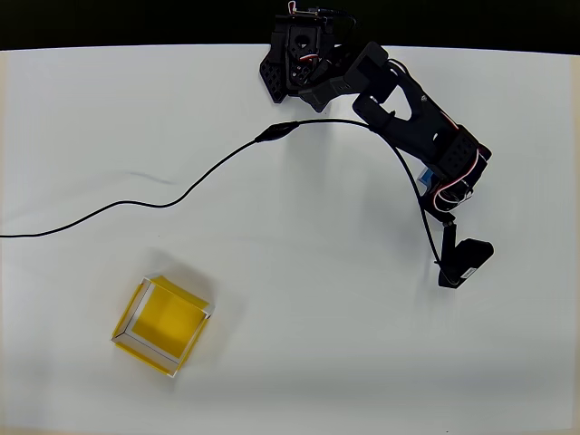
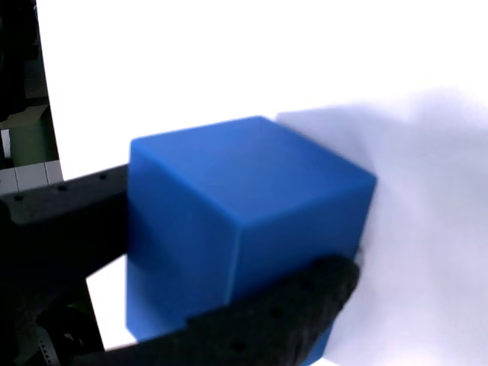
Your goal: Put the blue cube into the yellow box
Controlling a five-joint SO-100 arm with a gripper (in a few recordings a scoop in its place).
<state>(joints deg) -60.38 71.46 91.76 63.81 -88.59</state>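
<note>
One blue cube (image 2: 244,229) sits clamped between the black fingers (image 2: 290,313) of our gripper (image 2: 229,259) in the wrist view, jaws closed against its sides. Overhead, the arm (image 1: 408,118) reaches to the table's right, well apart from the yellow box (image 1: 161,324) at lower left. We judge the grasp made; still to be done is the carry across to above the box.
</note>
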